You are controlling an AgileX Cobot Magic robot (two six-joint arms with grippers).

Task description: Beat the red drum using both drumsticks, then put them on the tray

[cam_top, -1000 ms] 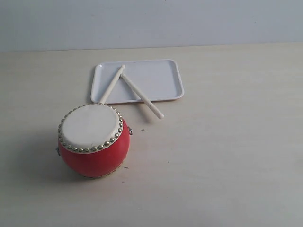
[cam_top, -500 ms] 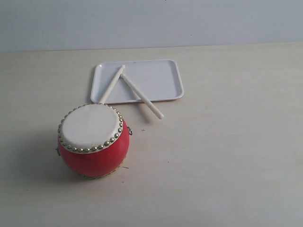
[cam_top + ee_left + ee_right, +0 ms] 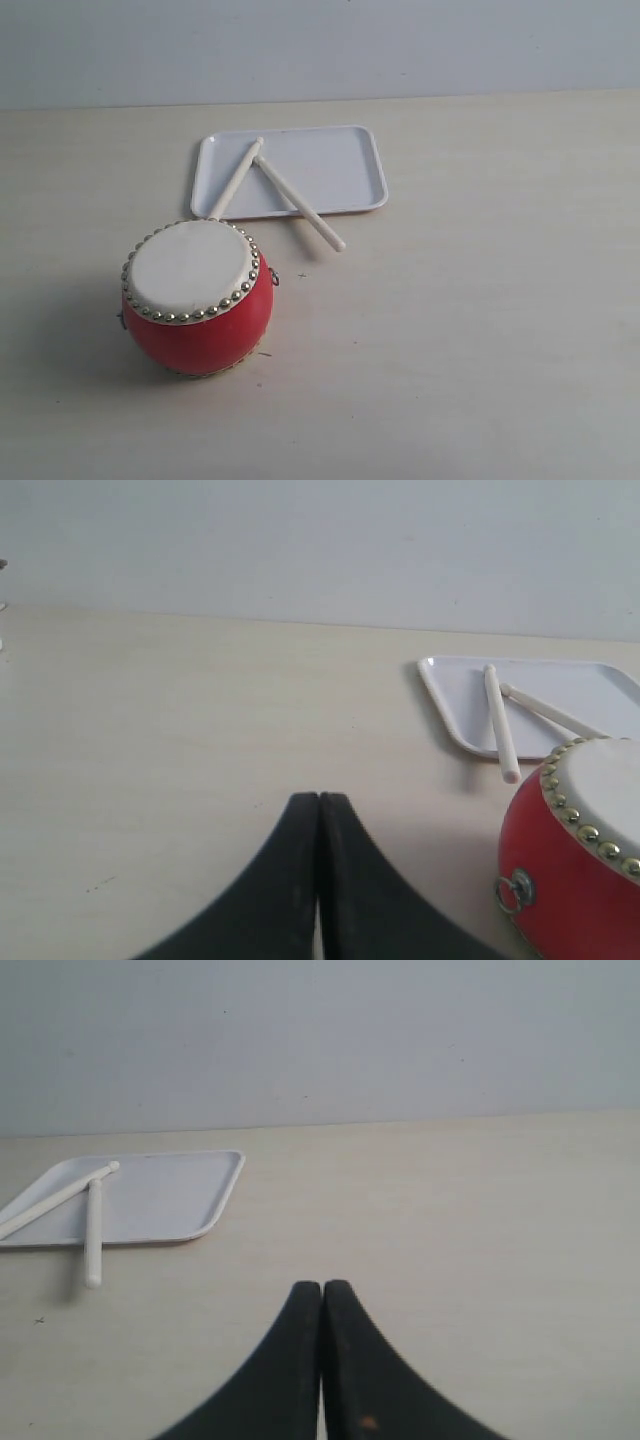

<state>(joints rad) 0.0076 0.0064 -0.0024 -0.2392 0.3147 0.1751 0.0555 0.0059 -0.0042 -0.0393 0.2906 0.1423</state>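
As before, drumsticks [image 3: 299, 204] half on tray [image 3: 340, 170].

A pale table [image 3: 480, 300] lies under the left claw [image 3: 318, 800] and the right claw [image 3: 322, 1286] and runs on ahead of them. Past its far edge stands a plain grey-blue wall [image 3: 320, 45].

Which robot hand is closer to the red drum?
Left, most likely. The left gripper has the red drum close beside it in its wrist view; the right gripper sees only the tray and drumsticks, no drum.
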